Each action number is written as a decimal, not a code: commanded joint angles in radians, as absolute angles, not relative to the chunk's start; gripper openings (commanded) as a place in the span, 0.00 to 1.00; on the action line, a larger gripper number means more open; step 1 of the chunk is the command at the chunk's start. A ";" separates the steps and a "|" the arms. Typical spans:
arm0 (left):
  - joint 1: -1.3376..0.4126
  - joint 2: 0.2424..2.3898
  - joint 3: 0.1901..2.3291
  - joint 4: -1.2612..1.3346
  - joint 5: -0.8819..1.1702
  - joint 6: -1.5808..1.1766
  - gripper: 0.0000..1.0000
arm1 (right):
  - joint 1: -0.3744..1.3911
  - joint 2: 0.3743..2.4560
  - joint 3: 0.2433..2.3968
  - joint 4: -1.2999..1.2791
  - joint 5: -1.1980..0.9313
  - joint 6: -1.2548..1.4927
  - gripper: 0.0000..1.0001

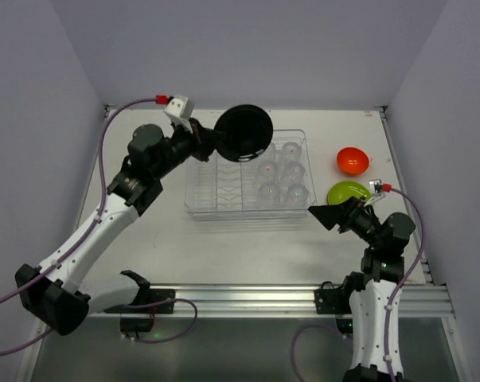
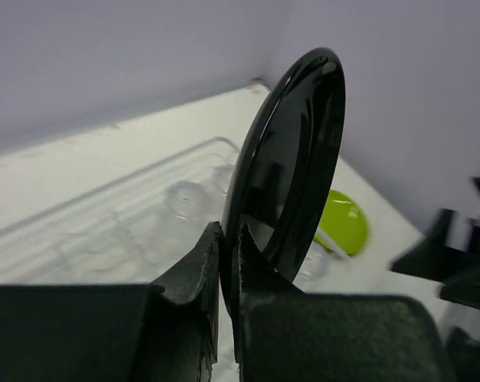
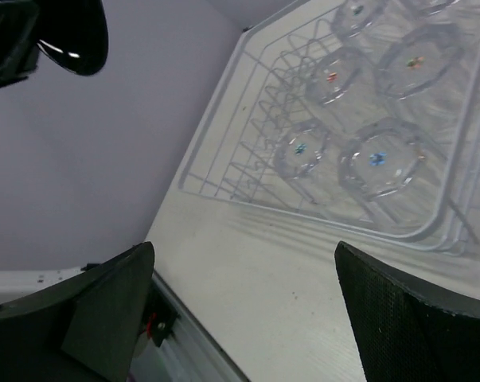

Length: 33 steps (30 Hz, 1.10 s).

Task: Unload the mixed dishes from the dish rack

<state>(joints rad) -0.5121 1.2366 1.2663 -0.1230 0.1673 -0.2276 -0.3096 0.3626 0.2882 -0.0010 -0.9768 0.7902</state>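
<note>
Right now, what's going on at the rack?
The left gripper is shut on the rim of a black-backed plate, holding it upright above the far side of the dish rack. The right gripper is open and holds nothing, hovering over the table near the rack's near right corner. The orange bowl and lime-green plate are out, on the table to the right of the rack. The clear cups sit in the rack's right half.
</note>
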 commanded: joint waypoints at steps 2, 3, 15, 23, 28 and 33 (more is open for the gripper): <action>-0.543 1.123 0.922 0.288 0.381 -0.836 0.00 | -0.207 0.436 0.380 0.081 -1.059 0.835 0.96; -0.564 1.108 0.890 0.297 0.336 -0.857 0.00 | -0.193 0.430 0.397 0.059 -1.037 0.815 0.95; -0.750 1.048 0.618 0.496 0.176 -1.149 0.00 | 0.121 0.646 0.702 -0.288 -0.641 0.605 0.81; -0.775 1.059 0.554 0.545 0.158 -1.213 0.00 | 0.262 0.730 0.759 -0.315 -0.545 0.581 0.58; -0.775 0.997 0.560 0.436 0.061 -1.183 0.00 | 0.308 0.781 0.732 -0.275 -0.511 0.595 0.38; -0.775 1.005 0.557 0.410 0.060 -1.164 0.00 | 0.340 0.828 0.753 -0.218 -0.511 0.627 0.36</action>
<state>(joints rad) -0.7750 1.0363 0.5449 0.3485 0.1097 -1.1633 0.3225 0.8017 0.7124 -0.2573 -0.5552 0.6178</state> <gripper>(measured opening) 0.048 0.362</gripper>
